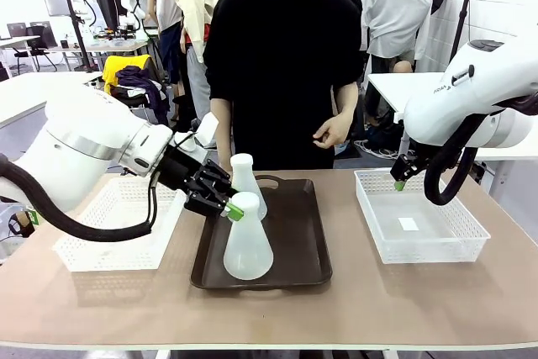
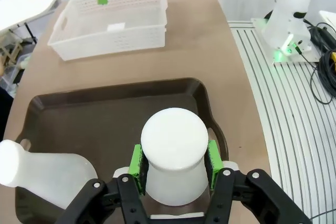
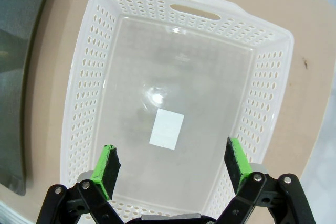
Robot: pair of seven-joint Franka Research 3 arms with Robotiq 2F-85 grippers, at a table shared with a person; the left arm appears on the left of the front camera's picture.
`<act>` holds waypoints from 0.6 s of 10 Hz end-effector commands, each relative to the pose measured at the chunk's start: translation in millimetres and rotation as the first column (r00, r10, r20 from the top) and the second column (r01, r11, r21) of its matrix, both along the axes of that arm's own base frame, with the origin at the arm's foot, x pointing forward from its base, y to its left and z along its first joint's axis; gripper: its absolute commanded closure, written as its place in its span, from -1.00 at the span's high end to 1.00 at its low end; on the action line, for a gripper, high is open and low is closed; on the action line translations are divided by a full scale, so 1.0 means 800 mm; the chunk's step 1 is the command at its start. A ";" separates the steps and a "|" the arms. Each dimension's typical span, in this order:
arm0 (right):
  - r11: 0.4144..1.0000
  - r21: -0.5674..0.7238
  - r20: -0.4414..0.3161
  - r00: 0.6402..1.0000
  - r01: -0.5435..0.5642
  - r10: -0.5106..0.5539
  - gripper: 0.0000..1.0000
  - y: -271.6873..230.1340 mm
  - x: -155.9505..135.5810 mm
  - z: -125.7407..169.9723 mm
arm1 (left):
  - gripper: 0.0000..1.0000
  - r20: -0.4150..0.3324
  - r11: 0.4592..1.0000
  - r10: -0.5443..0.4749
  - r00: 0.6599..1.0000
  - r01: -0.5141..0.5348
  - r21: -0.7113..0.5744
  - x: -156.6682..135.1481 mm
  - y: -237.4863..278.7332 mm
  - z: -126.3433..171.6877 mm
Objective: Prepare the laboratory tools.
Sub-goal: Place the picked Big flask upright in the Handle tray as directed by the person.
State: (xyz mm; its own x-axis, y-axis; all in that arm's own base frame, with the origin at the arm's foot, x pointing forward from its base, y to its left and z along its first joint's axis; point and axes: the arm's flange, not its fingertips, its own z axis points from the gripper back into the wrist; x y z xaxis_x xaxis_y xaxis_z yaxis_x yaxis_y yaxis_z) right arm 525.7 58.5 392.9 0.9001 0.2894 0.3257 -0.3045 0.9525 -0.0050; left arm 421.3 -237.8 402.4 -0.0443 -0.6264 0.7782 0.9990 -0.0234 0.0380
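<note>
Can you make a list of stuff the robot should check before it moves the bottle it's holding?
1. Left gripper pinched on the near flask by its neck: ok, green pads press both sides.
2. Near flask upright on the brown tray: ok.
3. Other flask out of the way: cannot tell, it stands close behind the held one.
4. Right gripper open and holding nothing: ok.
5. Right basket ready for something: ok, just a white label inside.
6. Person's hand away from the tray: ok, held near the body.
</note>
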 end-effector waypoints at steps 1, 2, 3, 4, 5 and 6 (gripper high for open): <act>1.000 -0.004 -0.004 1.000 0.000 0.000 1.00 -0.002 0.000 0.000 | -0.39 0.031 1.000 0.017 0.999 -0.016 -0.023 0.007 -0.003 -0.005; 1.000 -0.004 -0.004 1.000 0.000 0.000 1.00 -0.002 0.000 0.000 | 0.01 0.052 0.999 0.020 0.998 -0.018 -0.030 0.010 -0.001 -0.009; 1.000 -0.004 -0.004 1.000 0.000 0.000 1.00 -0.002 0.000 0.000 | 0.41 0.055 0.999 0.023 0.998 -0.021 -0.041 0.012 0.002 -0.010; 1.000 -0.004 -0.004 1.000 0.000 0.000 1.00 -0.002 0.000 0.000 | 0.81 0.058 0.998 0.030 0.998 -0.026 -0.059 0.014 0.005 -0.007; 1.000 -0.004 -0.004 1.000 0.000 0.000 1.00 -0.002 0.000 0.000 | 1.00 0.058 0.997 0.040 0.998 -0.036 -0.064 0.018 0.007 -0.006; 1.000 -0.004 -0.004 1.000 0.000 0.000 1.00 -0.002 0.000 0.000 | 1.00 0.055 0.997 0.054 0.997 -0.050 -0.065 0.022 0.010 -0.006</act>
State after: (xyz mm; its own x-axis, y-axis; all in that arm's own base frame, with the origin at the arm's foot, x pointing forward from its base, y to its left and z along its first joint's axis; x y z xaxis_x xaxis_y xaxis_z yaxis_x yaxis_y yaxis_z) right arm 525.7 58.5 392.8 0.9001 0.2894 0.3256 -0.3045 0.9525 -0.0049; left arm 434.5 -231.1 403.4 -0.0399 -0.6055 0.7948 0.9977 0.0187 0.0644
